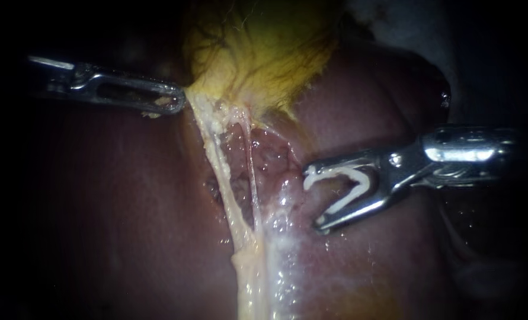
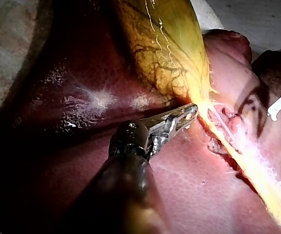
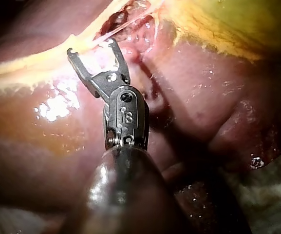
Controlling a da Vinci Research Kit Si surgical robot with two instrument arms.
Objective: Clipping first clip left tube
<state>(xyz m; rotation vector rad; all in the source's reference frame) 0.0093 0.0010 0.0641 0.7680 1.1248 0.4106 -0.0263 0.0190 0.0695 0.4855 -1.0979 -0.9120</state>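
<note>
Gallbladder is being gripped by left instrument's end effector. Open clip is being grasped in right instrument's end effector, near left tube, not around it. Risk: thin neighbouring tube, lying between, being caught too if driven deep.

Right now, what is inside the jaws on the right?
A white clip, gripped by the right instrument's jaws, with nothing inside it. The jaws cover its outer face.

Resting against dark red-brown glistening liver: yellow-green veined gallbladder sac, narrowing toward raw pink pitted patch of tissue. Wet glare shining on liver surface below patch. Beyond liver edge, pale whitish cloth showing.
</note>
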